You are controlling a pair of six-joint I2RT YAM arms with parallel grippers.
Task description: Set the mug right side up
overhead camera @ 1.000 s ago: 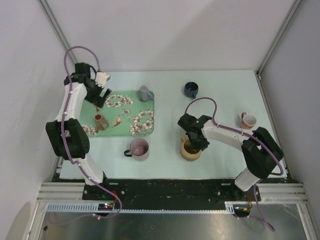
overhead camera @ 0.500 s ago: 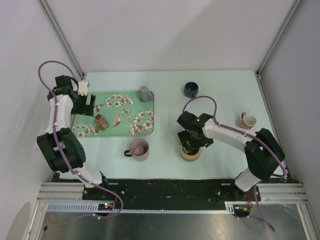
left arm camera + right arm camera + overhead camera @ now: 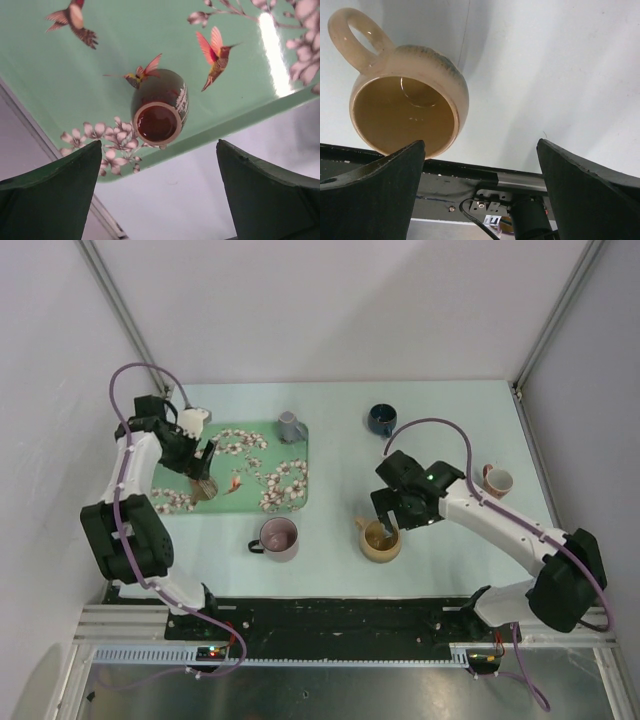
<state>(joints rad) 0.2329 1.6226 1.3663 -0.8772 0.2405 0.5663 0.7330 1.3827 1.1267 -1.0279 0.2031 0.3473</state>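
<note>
A tan mug (image 3: 381,540) stands mouth up on the table near the front edge. In the right wrist view the tan mug (image 3: 405,107) shows its open mouth and its handle points up-left. My right gripper (image 3: 388,518) hangs open just above and behind it, and nothing lies between the jaws of the right gripper (image 3: 480,185). A small brown cup (image 3: 203,484) sits on the green flowered tray (image 3: 262,429). My left gripper (image 3: 199,461) is open over it. The brown cup (image 3: 159,112) turns its mouth to the left wrist camera, beyond the left gripper (image 3: 159,190).
A pink mug (image 3: 277,537) stands in front of the tray. A grey mug (image 3: 291,426) sits at the tray's back right corner. A dark blue mug (image 3: 381,419) is at the back, and a white and orange mug (image 3: 496,481) at the right. The table's black front rail (image 3: 470,175) is close.
My right gripper has opened, let go of the tan mug and drawn up. My left arm swung left, then came back over the brown cup.
</note>
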